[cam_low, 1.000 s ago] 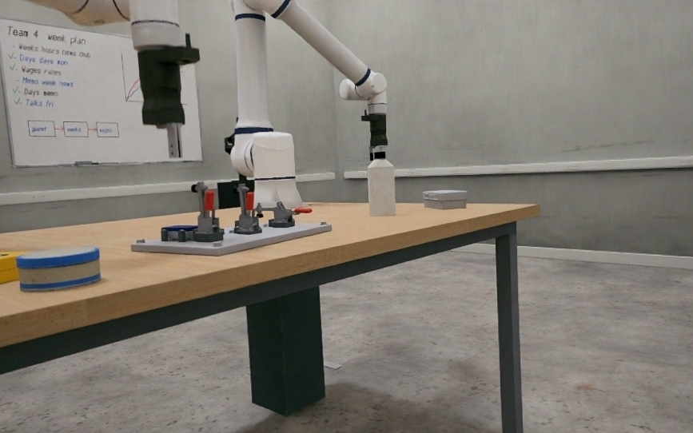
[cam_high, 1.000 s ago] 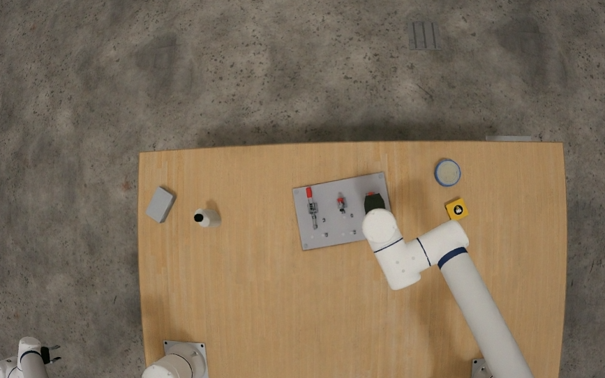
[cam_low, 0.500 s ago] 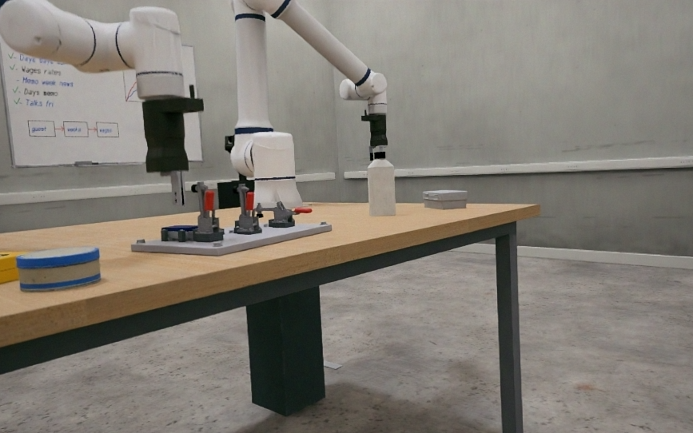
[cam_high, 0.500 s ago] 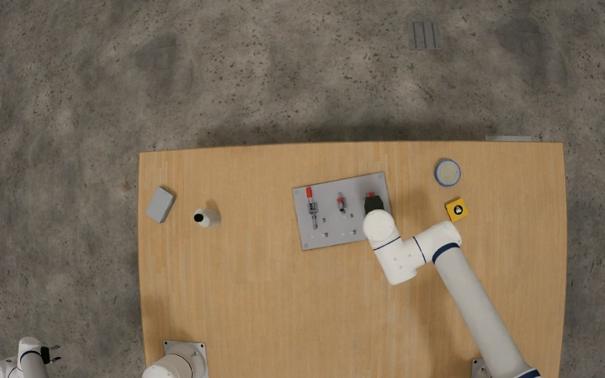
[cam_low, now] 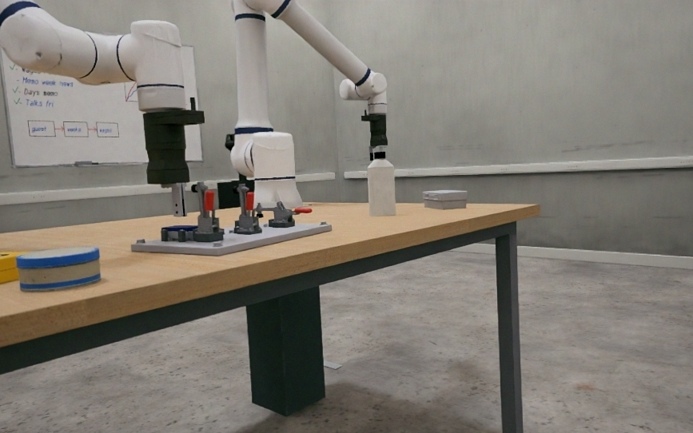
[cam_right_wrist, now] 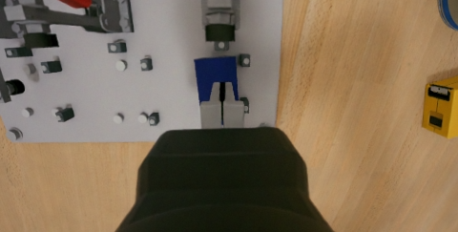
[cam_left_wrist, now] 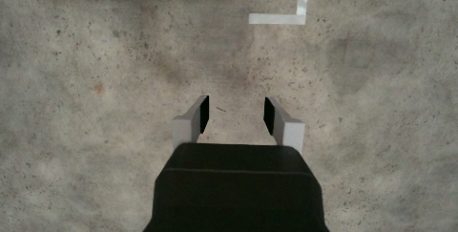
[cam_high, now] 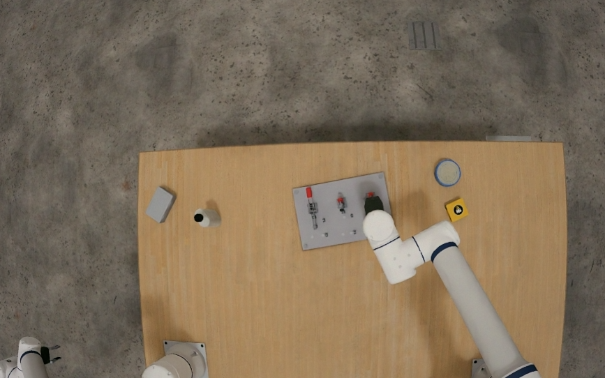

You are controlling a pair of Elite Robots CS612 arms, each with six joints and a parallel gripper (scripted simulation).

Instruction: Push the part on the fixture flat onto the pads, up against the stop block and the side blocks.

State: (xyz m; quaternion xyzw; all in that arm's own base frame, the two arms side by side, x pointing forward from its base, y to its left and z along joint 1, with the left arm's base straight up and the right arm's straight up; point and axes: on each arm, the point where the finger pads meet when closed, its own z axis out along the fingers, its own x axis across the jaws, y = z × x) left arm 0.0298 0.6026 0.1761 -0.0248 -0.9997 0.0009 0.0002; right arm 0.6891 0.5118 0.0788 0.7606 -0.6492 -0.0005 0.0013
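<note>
The block (cam_low: 179, 228) (cam_right_wrist: 216, 72) was deep blue. At its twelve o'clock in the right wrist view, the clamp (cam_right_wrist: 220, 8) was grey with a red handle. The tin (cam_high: 447, 172) (cam_low: 58, 269) was beige, banded in blue.

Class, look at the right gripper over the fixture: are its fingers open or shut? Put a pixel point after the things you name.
Shut: in the right wrist view, the right gripper's (cam_low: 178, 215) (cam_right_wrist: 222, 85) two fingers meet, with nothing between them.

- Speckled concrete floor (cam_high: 266, 70) (cam_low: 607, 333) (cam_left_wrist: 372, 165) beneath the left gripper (cam_high: 55, 354) (cam_left_wrist: 237, 117).
- Wood-topped table (cam_high: 248, 305) (cam_low: 424, 232) (cam_right_wrist: 358, 184) below the right gripper (cam_low: 178, 213) (cam_right_wrist: 222, 94).
- Whiteboard (cam_low: 96, 152) on the wall behind the right gripper.
- Grey walls (cam_low: 553, 80), softly lit.
</note>
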